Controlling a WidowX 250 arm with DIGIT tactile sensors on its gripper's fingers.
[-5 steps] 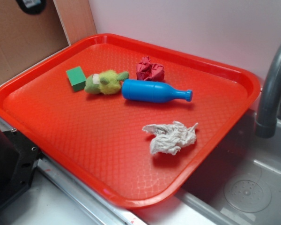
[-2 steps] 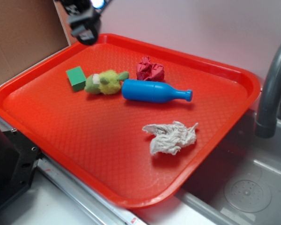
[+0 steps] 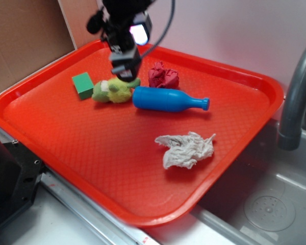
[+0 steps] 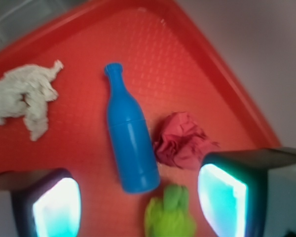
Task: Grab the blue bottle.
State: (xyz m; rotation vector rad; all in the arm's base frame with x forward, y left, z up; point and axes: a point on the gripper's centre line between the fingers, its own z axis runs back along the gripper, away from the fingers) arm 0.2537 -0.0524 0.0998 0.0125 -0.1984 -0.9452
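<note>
Green plush toy (image 3: 115, 89), crumpled red paper (image 3: 163, 76)

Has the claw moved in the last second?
Yes. The claw entered from the upper left and dropped right, now hovering over the green plush toy, beside the blue bottle, on the red tray.

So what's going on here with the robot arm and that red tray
A robot arm is hanging over a red tray with its gripper open and empty, above the green plush toy. It appears to be lining up on the blue bottle, which lies on its side, untouched, its base next to the plush. Also on the tray are a green block, a crumpled red paper and a crumpled white tissue. Nothing is held yet.
</note>
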